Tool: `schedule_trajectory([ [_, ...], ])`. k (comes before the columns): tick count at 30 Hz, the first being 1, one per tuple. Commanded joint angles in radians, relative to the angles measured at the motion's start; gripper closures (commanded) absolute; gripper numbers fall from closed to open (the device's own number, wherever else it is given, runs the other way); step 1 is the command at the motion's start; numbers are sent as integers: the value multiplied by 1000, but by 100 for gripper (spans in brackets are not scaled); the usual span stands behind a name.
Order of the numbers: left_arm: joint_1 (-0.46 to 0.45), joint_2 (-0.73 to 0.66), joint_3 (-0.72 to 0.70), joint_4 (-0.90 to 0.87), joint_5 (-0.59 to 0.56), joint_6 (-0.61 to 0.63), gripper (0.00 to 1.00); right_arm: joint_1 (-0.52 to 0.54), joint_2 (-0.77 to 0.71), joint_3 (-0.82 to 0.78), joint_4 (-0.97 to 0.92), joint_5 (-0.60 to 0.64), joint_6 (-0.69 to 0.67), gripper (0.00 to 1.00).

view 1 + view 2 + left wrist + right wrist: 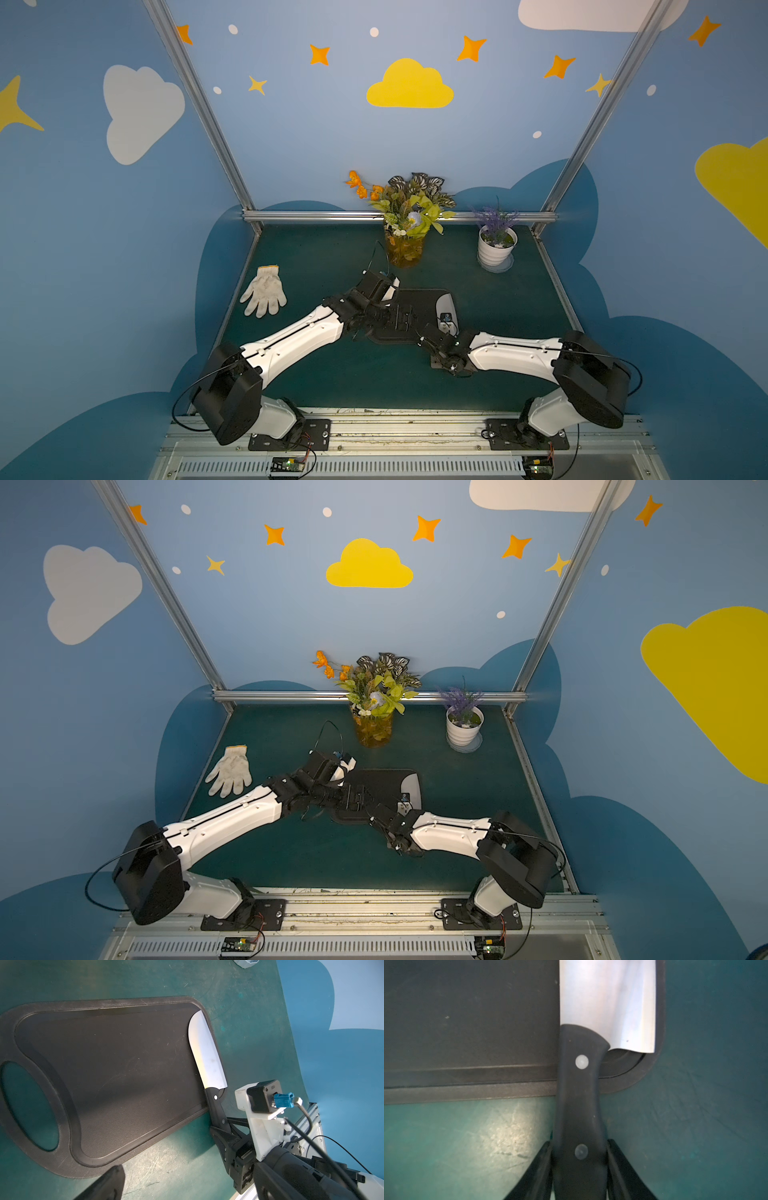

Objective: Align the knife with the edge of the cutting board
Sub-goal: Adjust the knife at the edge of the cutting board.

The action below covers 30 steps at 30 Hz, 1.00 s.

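A flat black rounded-rectangle cutting board (114,1084) with a grooved rim and an oval handle slot lies on the dark green table mat (332,374). The knife (207,1055), a cleaver with a broad silver-grey blade and a short black riveted handle, rests with its blade flat on the board, at the short end opposite the slot. The outer side of the blade runs along that end's groove and close to parallel with it. The handle sticks out past the board's long edge on the robot's side, over the mat. The right gripper (580,1147) has its jaws closed tight on the rear part of that handle, off the board, with one black finger (546,1159) pressed against each side. The left gripper (401,319) hangs over the slot end of the board. Both of its dark fingers (108,1180) show in the left wrist view, standing wide apart, and it has hold of nothing visible. Beyond the board's far long edge stand an amber glass vase of artificial flowers (405,245) and a white ribbed pot of lavender (496,245). A white cotton glove (264,293) lies well off the slot end.
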Motion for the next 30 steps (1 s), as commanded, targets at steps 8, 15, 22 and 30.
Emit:
schedule_trajectory([
  [8,5,-16,-3,-26,-3,16,0,-12,27,24,-28,28,9,58],
  [15,5,-18,-3,-29,-2,17,0,-9,41,27,-33,43,28,61],
  [22,6,-22,-1,-35,-5,20,0,-9,51,35,-45,62,49,65],
  [30,6,-34,-9,-40,-5,21,0,6,59,40,-52,84,70,67],
])
